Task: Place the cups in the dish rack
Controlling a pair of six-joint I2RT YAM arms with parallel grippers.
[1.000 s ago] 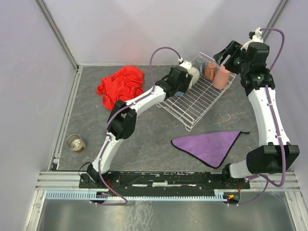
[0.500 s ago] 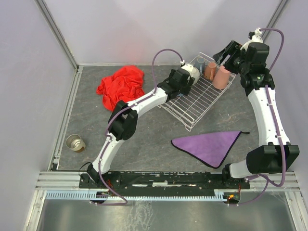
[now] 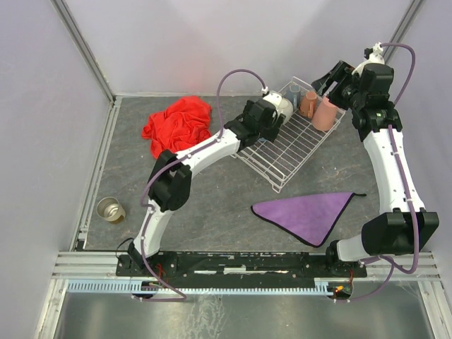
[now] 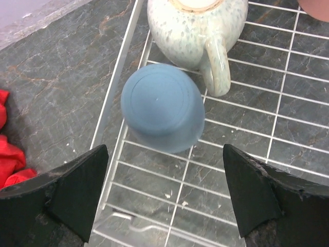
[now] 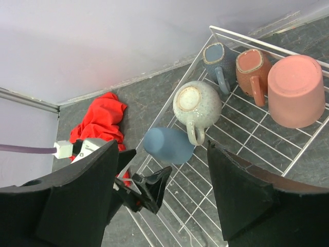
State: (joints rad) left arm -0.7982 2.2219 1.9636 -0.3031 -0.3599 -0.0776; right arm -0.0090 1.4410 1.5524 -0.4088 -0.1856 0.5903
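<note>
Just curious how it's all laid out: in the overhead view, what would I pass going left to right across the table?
metallic cup → red cloth → cream mug → orange mug → salmon-pink tumbler

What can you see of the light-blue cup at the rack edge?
The light-blue cup is plain, matte, ceramic-looking, no handle showing, slightly blurred in the left wrist view. It sits bottom-up and apparently tilted on the wires of the dish rack, at its edge rail, flat base with a faint ring showing. The handle of the cream speckled mug is right beside it; contact cannot be told. The open left claw has backed off from it, not touching.
</note>
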